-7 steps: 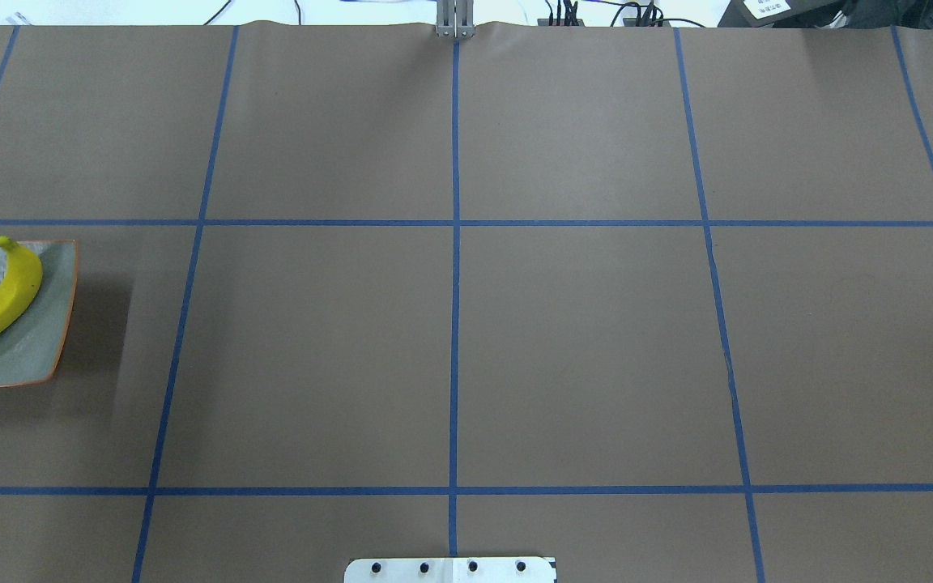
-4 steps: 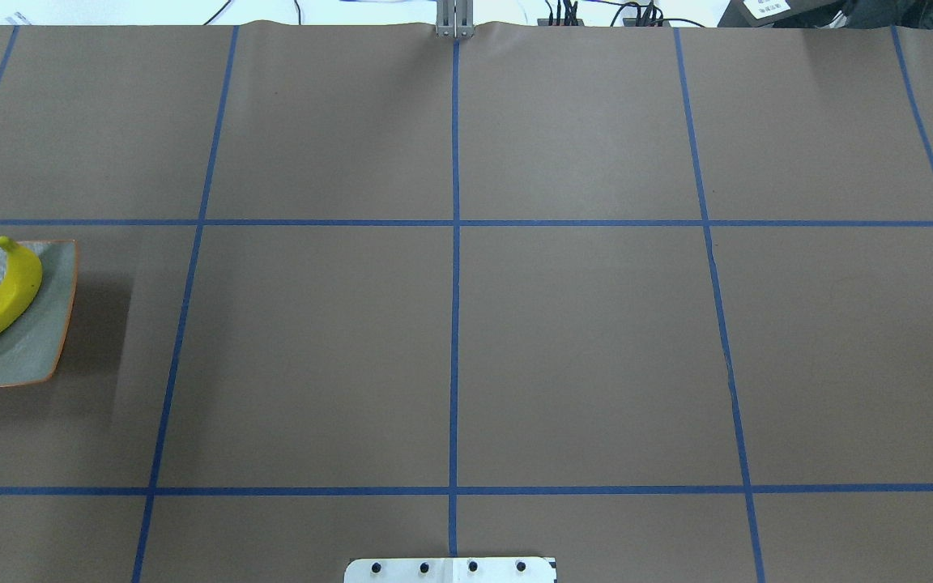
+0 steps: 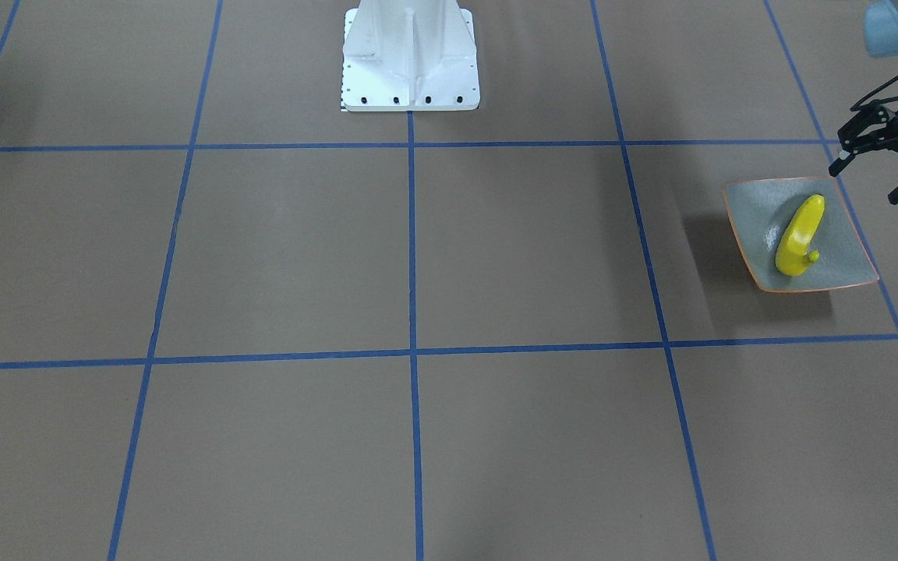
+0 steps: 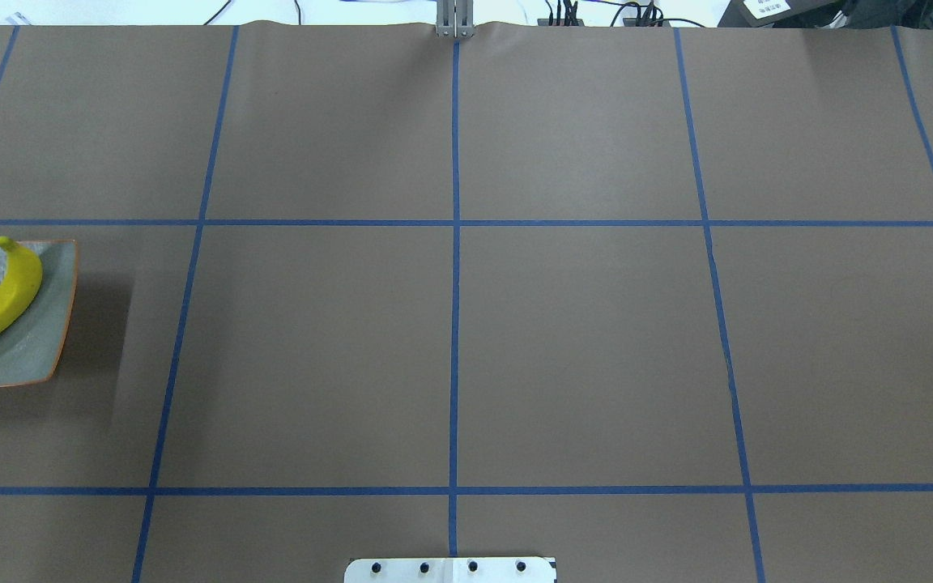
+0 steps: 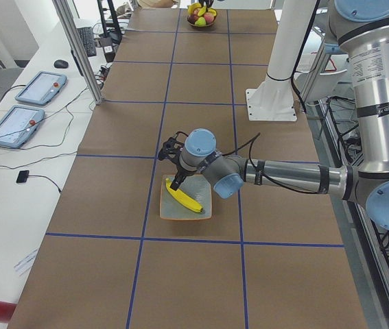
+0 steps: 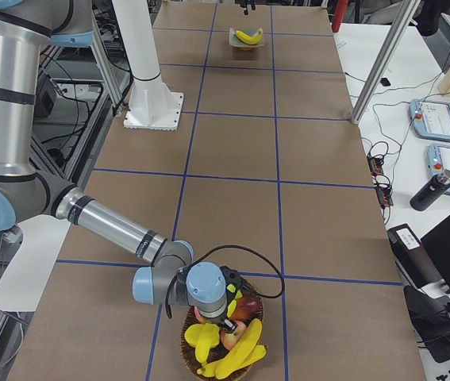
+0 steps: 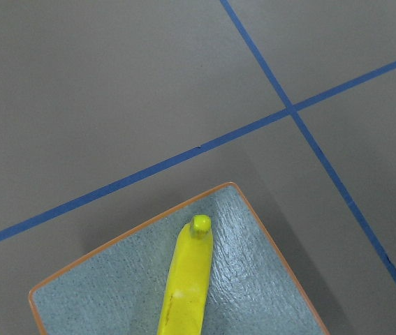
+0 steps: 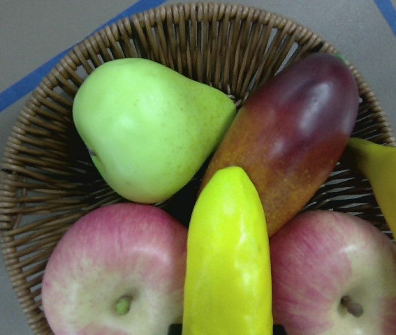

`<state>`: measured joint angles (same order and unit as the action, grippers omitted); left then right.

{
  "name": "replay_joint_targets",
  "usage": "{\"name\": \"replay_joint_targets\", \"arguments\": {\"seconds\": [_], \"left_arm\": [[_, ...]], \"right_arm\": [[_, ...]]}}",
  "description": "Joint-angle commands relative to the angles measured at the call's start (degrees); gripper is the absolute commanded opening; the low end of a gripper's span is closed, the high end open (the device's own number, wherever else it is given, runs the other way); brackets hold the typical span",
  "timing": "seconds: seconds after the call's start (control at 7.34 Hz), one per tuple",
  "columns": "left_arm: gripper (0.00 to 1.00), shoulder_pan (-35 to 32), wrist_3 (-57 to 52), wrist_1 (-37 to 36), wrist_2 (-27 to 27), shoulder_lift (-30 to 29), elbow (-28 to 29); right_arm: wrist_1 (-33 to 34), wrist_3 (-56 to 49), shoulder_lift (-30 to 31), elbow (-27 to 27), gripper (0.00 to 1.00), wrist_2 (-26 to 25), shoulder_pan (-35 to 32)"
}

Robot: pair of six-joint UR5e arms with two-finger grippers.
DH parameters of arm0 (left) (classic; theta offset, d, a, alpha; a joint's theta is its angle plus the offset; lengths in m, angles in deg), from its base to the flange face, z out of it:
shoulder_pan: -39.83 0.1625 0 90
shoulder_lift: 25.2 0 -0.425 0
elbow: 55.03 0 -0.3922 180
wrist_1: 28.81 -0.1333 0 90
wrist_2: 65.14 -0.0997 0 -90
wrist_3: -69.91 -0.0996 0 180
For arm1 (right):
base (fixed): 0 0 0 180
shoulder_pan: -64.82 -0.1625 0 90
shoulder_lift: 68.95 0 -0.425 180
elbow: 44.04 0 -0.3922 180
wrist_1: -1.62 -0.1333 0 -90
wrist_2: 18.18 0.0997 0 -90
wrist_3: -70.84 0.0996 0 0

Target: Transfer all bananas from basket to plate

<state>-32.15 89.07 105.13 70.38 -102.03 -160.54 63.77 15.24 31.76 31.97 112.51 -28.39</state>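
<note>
**A:** Bananas [image 6: 239, 355]: where do they lie? Go view by view.

**B:** Front-facing: one banana [image 3: 798, 238] lies on the plate [image 3: 749, 234], which sits on the counter [image 3: 496, 249]. The left gripper [image 3: 874, 179] hangs close by the plate's corner on the robot's side, fingers apart and holding nothing.

**A:** Overhead?

**B:** The plate is at the left edge, cut off by it. The banana lies slantwise on it, stem toward the far side.

**A:** And from the ends?

**B:** From the left end, the near arm reaches out and its gripper hangs by the plate. From the right end, the right gripper [image 6: 228, 324] is down in the basket [image 6: 186, 341] among the fruit, with several bananas at the basket's near side. Whether its fingers are apart or together, I cannot tell.

**A:** Wrist cameras?

**B:** The left one looks down on a plate corner and the banana's stem end. The right one shows a banana lying across two apples [image 8: 114, 279], a pear [image 8: 145, 125] and a dark red fruit [image 8: 295, 132] behind it, and another banana at the right edge.
</note>
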Motion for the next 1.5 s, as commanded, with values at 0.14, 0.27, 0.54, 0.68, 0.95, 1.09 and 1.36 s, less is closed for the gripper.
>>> {"name": "replay_joint_targets", "arguments": {"seconds": [0.14, 0.27, 0.54, 0.68, 0.95, 1.09, 1.36], "left_arm": [[1.0, 0.1, 0.0, 0.0, -0.1, 0.4, 0.0], [1.0, 0.1, 0.0, 0.0, 0.0, 0.4, 0.0], [1.0, 0.1, 0.0, 0.0, 0.0, 0.4, 0.0], [1.0, 0.1, 0.1, -0.1, 0.0, 0.3, 0.0], [1.0, 0.3, 1.3, 0.2, 0.4, -0.6, 0.0], [1.0, 0.4, 3.6, 0.4, 0.4, -2.3, -0.1], [1.0, 0.6, 12.0, 0.4, 0.6, -7.2, -0.2]], "right_arm": [[11.0, 0.9, -1.0, 7.8, 0.0, 1.3, -0.2], [15.8, 0.9, -1.0, 10.8, 0.0, 1.3, -0.8], [27.6, 1.3, -1.4, 19.7, 0.0, 1.2, -1.5], [34.1, 5.0, -3.1, 24.4, 0.0, 1.3, -1.6], [36.7, 20.9, -7.3, 27.2, 0.0, 5.7, -1.5], [36.5, 29.8, -9.8, 27.3, 0.0, 6.6, -1.3], [35.9, 41.1, -14.0, 27.4, 0.0, 8.1, 1.0]]}}
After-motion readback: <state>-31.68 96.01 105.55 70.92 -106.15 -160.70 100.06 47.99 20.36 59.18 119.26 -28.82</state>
